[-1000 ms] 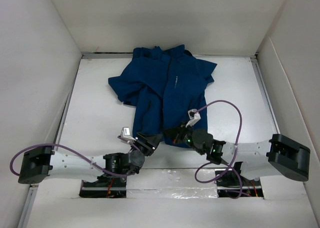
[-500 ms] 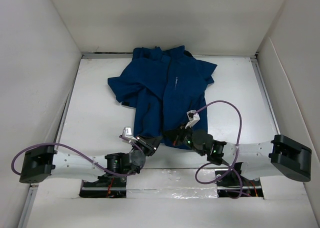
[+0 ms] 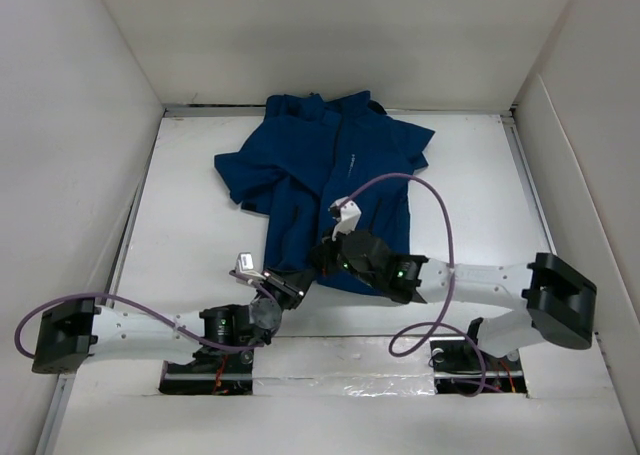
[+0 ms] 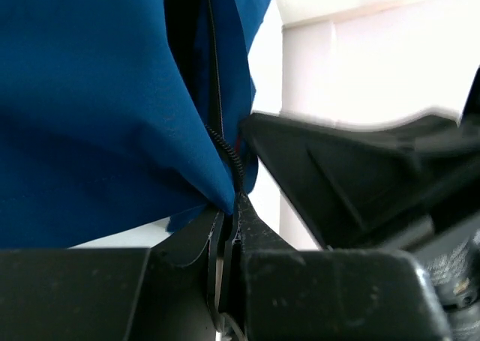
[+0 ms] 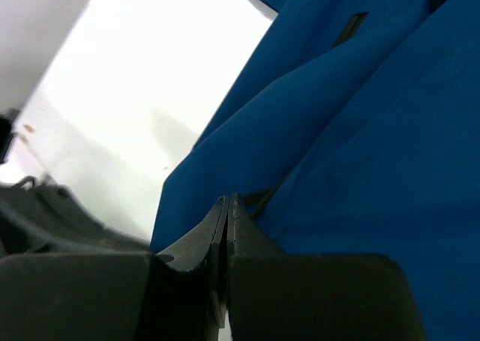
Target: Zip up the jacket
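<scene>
While looking down from above, finds the jacket (image 3: 330, 175) spread on the white table (image 3: 480, 185), collar toward the far wall, hem toward the arm bases, one sleeve bunched out to the left. Shows a tiny white logo (image 3: 352, 162) on the chest beside the front closure. Places the left gripper (image 3: 288, 279) at the near hem, just left of the front opening, and the right gripper (image 3: 324, 258) on the fabric just beside it, a little farther up. Traces a purple cable (image 3: 440, 210) arching over the right arm.

From the left wrist, catches the left gripper (image 4: 232, 206) pressed shut, pinching the bottom corner of the blue fabric and the end of the black zipper (image 4: 223, 142) coil at the tips. Puts the black, blurred body of the right gripper (image 4: 337, 183) close alongside.

From the right wrist, sees the right gripper (image 5: 227, 204) closed too, clamped on a fold of the jacket (image 5: 360, 131) at the front edge; cannot tell whether the zipper pull sits inside the pinch. Leaves bare table (image 5: 135, 71) in sight to the left of the cloth.
</scene>
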Controlling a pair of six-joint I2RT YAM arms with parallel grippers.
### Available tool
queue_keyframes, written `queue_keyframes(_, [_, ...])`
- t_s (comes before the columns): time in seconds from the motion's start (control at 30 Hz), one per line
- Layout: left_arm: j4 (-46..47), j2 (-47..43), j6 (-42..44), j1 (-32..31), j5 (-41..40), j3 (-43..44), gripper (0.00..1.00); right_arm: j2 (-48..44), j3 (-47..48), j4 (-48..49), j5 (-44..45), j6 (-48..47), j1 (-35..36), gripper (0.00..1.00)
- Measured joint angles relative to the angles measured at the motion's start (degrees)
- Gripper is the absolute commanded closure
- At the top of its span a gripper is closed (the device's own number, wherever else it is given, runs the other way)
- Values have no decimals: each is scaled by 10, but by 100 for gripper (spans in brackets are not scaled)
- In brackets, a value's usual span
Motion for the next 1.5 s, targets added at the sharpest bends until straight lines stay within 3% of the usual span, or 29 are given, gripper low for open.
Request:
queue_keyframes(0.37, [-63,-93,32,0,43,-16,100,94,58,42,-57,-33,-85,100])
queue_keyframes(0.63, [-163,-158,92,-2,70,31,100,91,106,40,-99,-47,-254,100])
queue_keyframes(0.83, [-202,-200,240,-4,62,175,100,96,261,7,-140,-56,-433,100])
queue_keyframes(1.03, [-225,-260,362,-7,43,253,100,201,475,-14,-188,-43,-579,100])
queue_keyframes(1.17, [-252,-302,428,-13,25,270,100,299,595,-22,-163,-53,-632,100])
queue_keyframes(1.5, [-271,-365,532,-17,-45,318,100,447,706,-54,-84,-115,-696,100])
